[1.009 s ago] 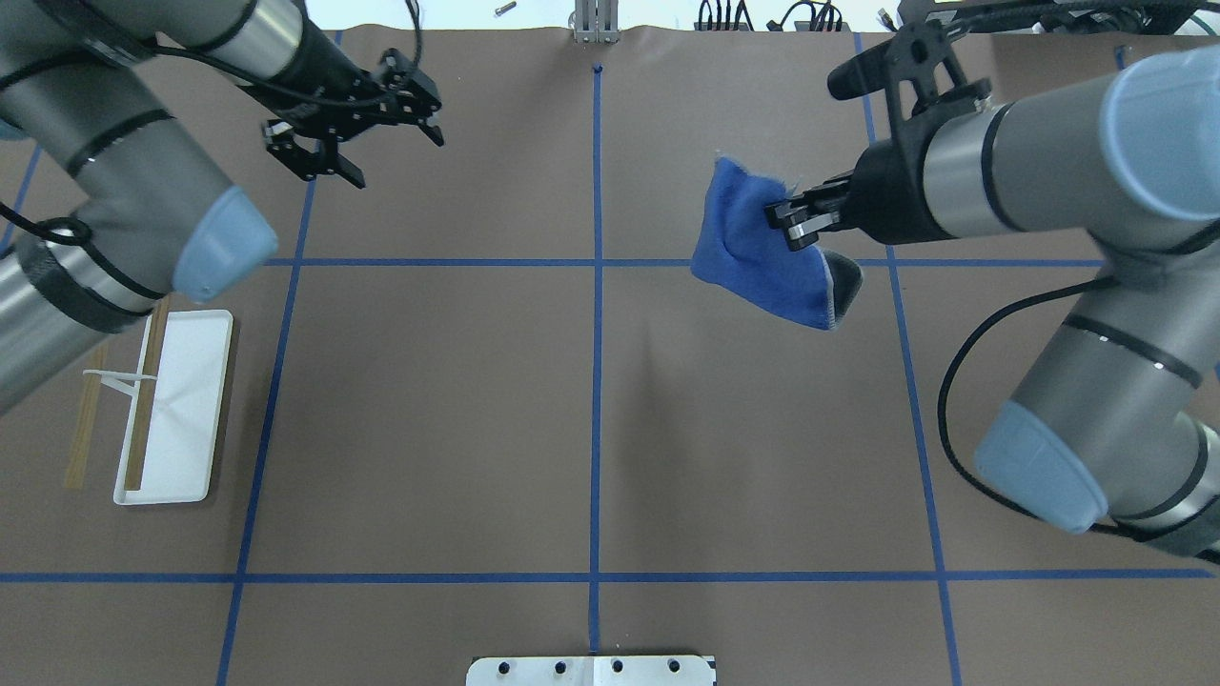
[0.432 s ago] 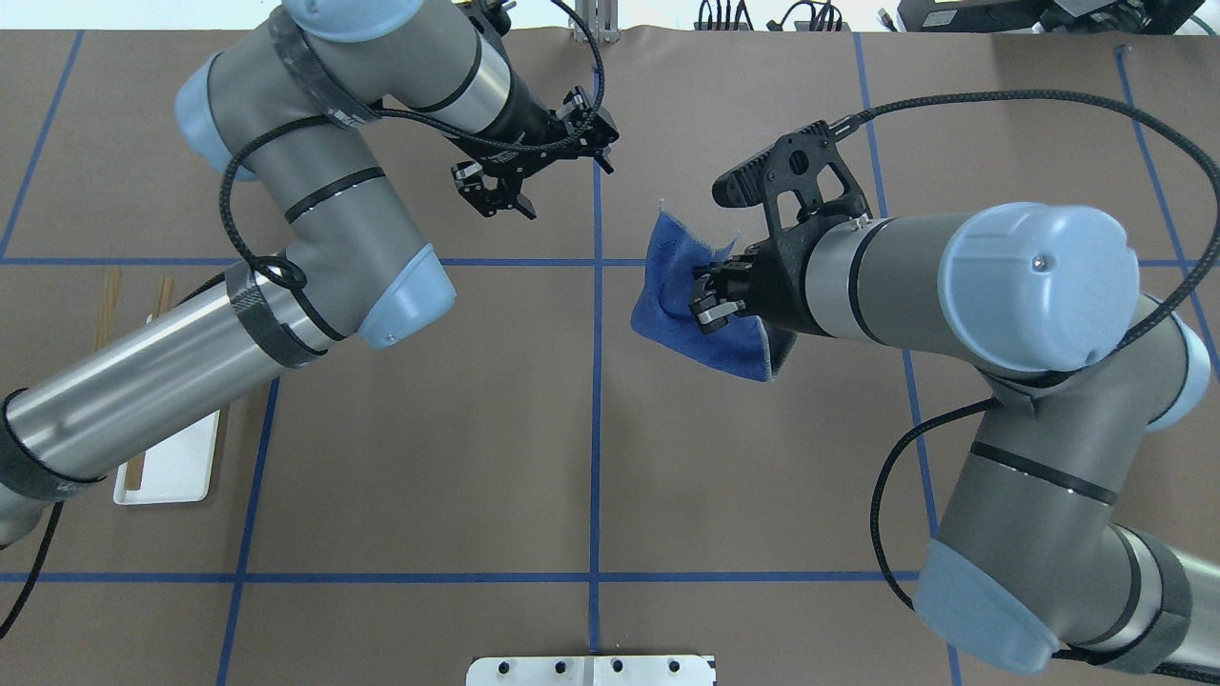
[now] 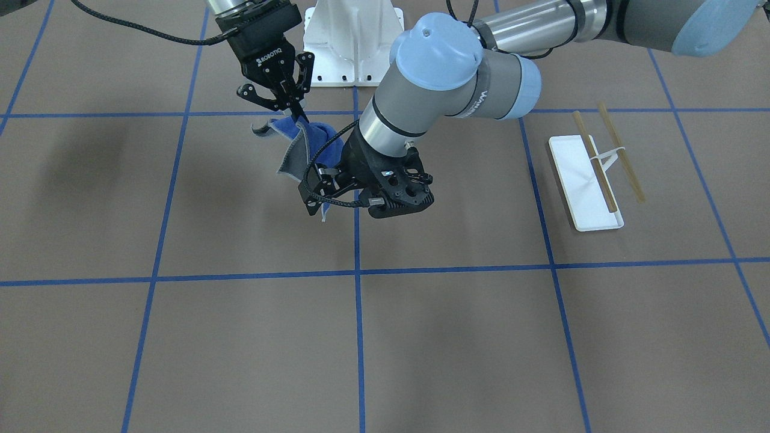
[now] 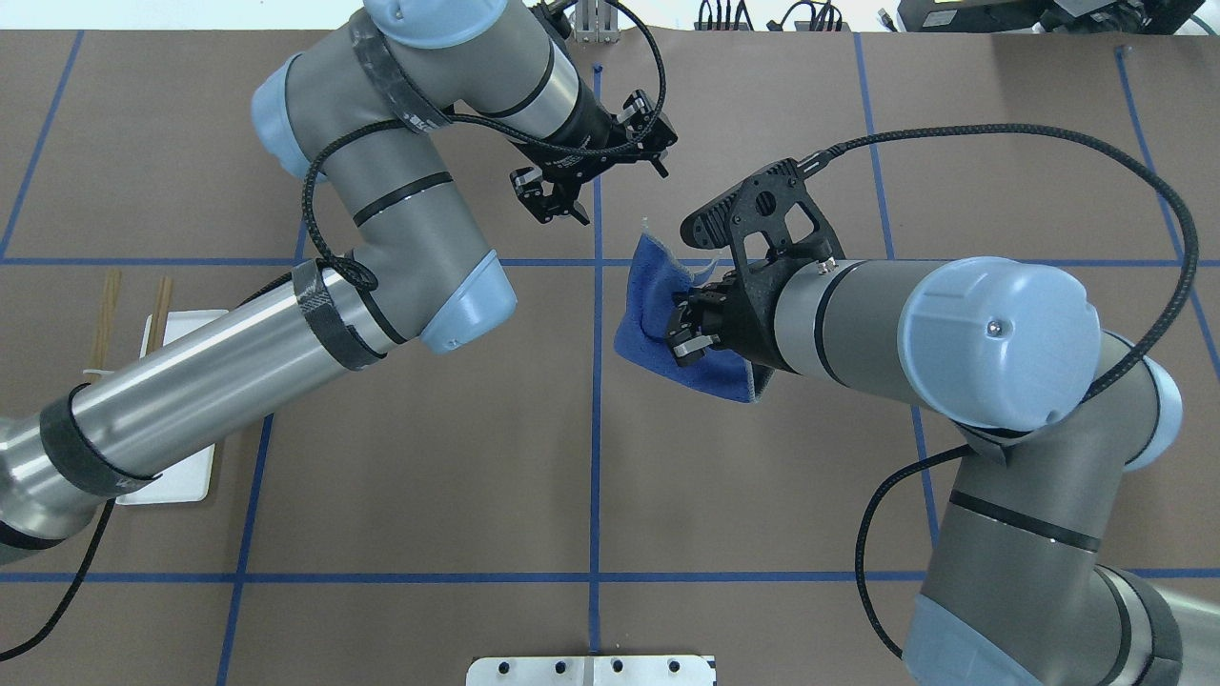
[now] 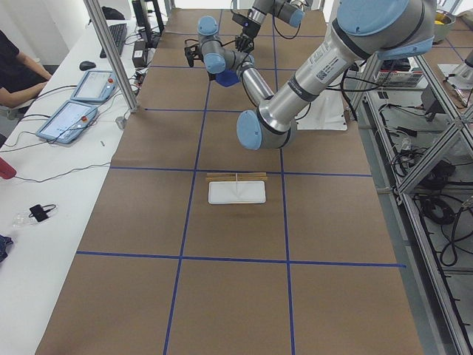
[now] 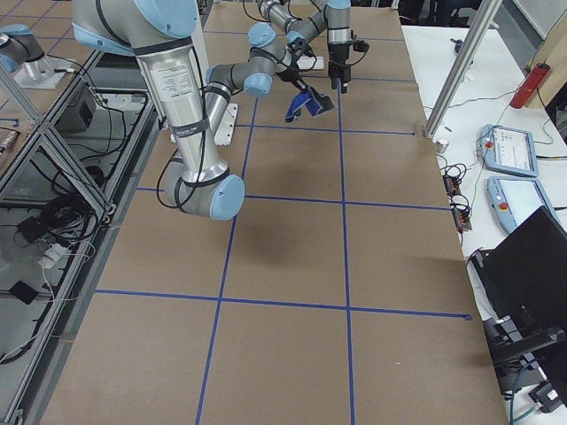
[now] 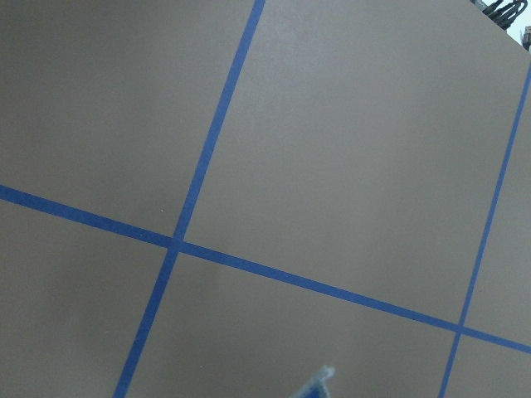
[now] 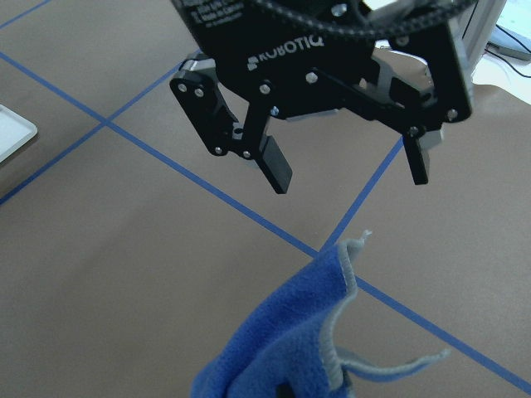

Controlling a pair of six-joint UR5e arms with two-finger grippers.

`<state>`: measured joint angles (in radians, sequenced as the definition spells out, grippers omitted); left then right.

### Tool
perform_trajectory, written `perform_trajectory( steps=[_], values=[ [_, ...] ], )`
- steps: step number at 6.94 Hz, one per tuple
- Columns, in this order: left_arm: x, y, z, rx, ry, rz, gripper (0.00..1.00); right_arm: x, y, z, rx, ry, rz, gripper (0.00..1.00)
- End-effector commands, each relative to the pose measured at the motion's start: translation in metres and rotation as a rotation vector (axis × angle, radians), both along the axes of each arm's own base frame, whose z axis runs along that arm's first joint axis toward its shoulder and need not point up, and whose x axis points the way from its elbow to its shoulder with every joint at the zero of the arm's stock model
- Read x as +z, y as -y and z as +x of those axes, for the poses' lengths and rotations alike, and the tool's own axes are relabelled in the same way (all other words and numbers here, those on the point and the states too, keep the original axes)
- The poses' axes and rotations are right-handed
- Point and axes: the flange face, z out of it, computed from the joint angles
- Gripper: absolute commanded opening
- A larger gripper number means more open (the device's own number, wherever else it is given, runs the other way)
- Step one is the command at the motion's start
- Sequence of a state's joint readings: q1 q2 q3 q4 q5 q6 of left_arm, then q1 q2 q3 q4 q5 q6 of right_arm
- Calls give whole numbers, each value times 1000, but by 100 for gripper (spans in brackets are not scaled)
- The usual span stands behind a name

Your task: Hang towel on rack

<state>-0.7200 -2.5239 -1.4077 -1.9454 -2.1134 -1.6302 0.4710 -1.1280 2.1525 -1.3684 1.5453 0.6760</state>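
The towel [image 4: 648,310], blue with a grey back, hangs bunched in my right gripper [image 4: 679,333], which is shut on it above the table near the centre line. It also shows in the front view [image 3: 298,141] under the right gripper [image 3: 299,117]. My left gripper [image 4: 624,197] is open and empty, just beyond the towel's far corner and apart from it. In the right wrist view its spread fingers [image 8: 278,170] face the towel [image 8: 282,348]. The rack [image 4: 181,329], a white tray with two tan rods, stands at the table's left, partly hidden under my left arm, and shows whole in the front view [image 3: 586,180].
Brown table paper with blue tape lines [image 4: 596,429] covers the surface. The white robot pedestal [image 3: 352,36] stands at the robot's side. Both forearms reach in from the sides toward the middle of the table. Operator tablets [image 5: 74,118] lie on a side bench.
My right gripper has carried the towel left toward the centre line. My left arm has swung right from near the rack's side until its open gripper sits close to the towel.
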Motion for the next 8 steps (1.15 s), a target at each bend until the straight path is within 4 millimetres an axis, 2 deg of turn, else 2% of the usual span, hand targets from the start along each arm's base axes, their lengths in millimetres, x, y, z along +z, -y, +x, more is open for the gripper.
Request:
perform_trajectory(
  steps=[1,2,3,4,5,6,8],
  values=[
    [1,-16,24,1,13,11,97,-1,-1,1,3,0,4,0],
    [6,-21,32,11,20,7,95,-2,-2,3,3,3,5,0],
    [7,-23,34,15,22,6,76,-1,-3,2,1,2,4,0],
    [6,-24,34,17,19,9,31,-1,-2,2,3,2,4,0],
    [1,-25,33,22,12,14,9,0,-2,3,4,-1,3,0],
    [3,-25,33,24,14,11,0,2,-2,3,3,-4,1,0],
    [6,-24,32,20,19,12,0,2,-1,4,4,-4,2,0]
  ],
)
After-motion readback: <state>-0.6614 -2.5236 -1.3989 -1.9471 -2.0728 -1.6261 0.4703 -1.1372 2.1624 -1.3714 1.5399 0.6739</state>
